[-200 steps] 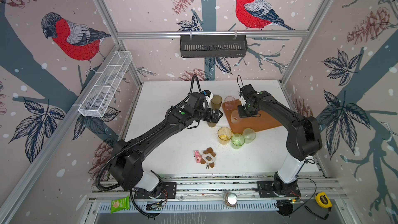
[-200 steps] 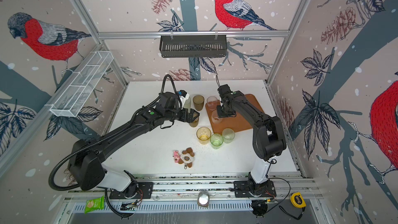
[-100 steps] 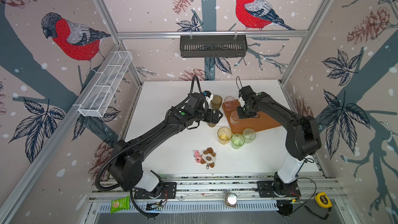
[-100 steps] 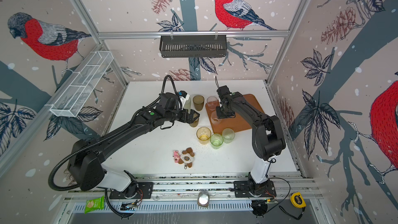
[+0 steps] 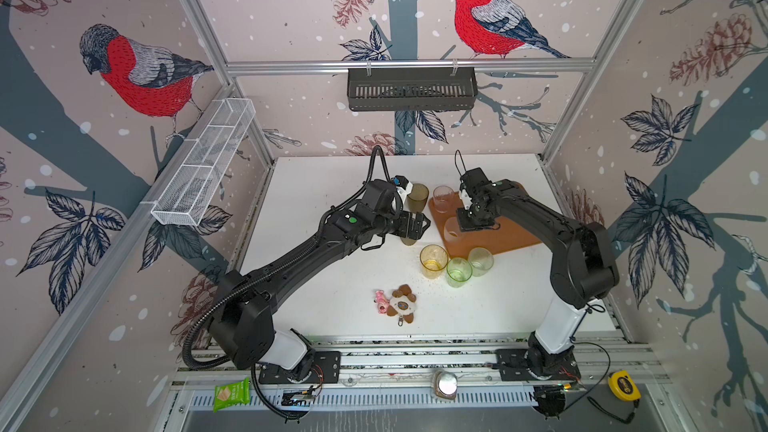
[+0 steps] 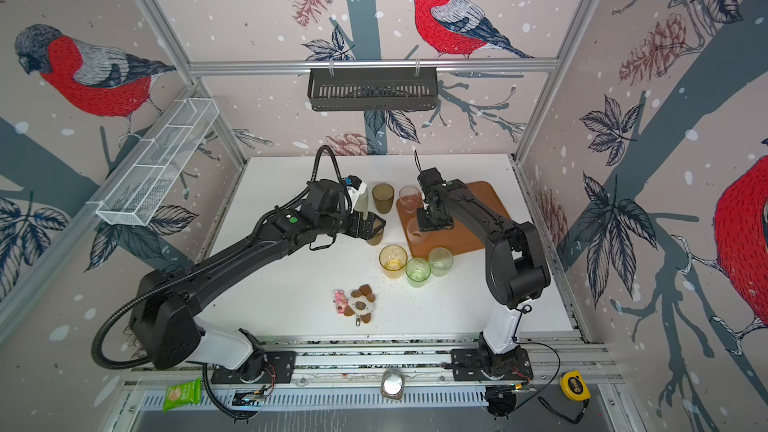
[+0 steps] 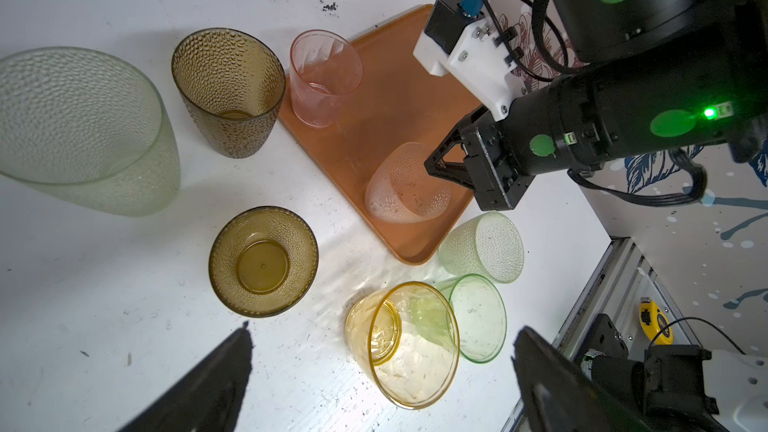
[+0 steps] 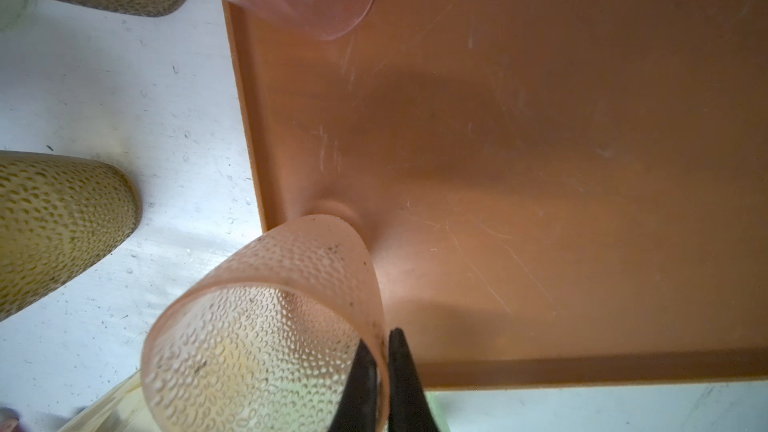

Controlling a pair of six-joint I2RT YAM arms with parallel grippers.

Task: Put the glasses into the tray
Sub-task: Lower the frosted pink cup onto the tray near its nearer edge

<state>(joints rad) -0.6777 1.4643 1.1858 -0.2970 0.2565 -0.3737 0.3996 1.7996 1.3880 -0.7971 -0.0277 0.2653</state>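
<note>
**1.** Tray [image 5: 513, 231], orange-brown, low-rimmed: is being borne by the white table [image 5: 324, 284], right of centre.

**2.** Pink smooth tumbler [image 7: 326, 76]: is being carried upright inside the tray, at its far left corner.

**3.** Frosted cream tumbler [image 8: 266, 326], dimpled: is being pinched at the rim by the right gripper [image 8: 380, 342], one finger inside the wall and one outside. It is being kept tilted over the tray's left edge. Whether its base is touching the tray cannot be told.

**4.** Tall brown tumbler [image 7: 228, 89] and tall pale green tumbler [image 7: 83, 130]: are being left upright on the table, left of the tray's far corner.

**5.** Short brown tumbler [image 7: 263, 261]: is being left on the table, left of the tray. It is being overhung by the left gripper [image 5: 413, 224], whose jaws are being held spread wide, not touching it.

**6.** Yellow-amber tumbler [image 5: 433, 261], clear green tumbler [image 5: 459, 272] and pale green dimpled tumbler [image 5: 481, 261]: are being left clustered on the table, just beside the tray's near left corner.

**7.** Plush keychain figures [image 5: 397, 303]: are being left near the table's front.
</note>
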